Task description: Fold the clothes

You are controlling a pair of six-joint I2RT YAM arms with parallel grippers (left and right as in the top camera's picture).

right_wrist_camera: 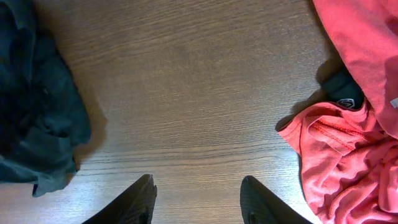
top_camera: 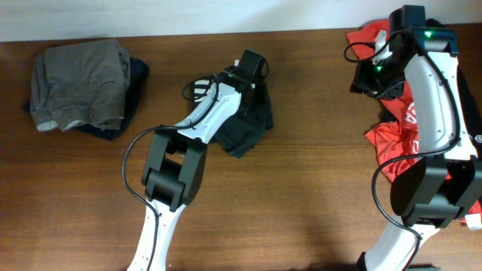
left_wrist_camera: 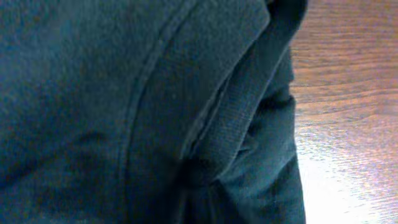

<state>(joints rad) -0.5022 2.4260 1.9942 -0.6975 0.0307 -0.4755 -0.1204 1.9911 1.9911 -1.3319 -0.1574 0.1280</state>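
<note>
Dark cloth (left_wrist_camera: 124, 112) fills our left wrist view; we cannot tell whether the left end effector (top_camera: 251, 69) grips it. Our right end effector (right_wrist_camera: 198, 200) is partly open, red shirt (right_wrist_camera: 354, 155) beside it.

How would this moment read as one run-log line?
left arm: over dark garment | right fingers: open over table | red clothes: unfolded | stack: folded

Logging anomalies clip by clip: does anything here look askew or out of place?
Nothing damaged. The red garment lies crumpled at the right edge of the table; the dark garment is bunched mid-table. Both look merely unfolded.
</note>
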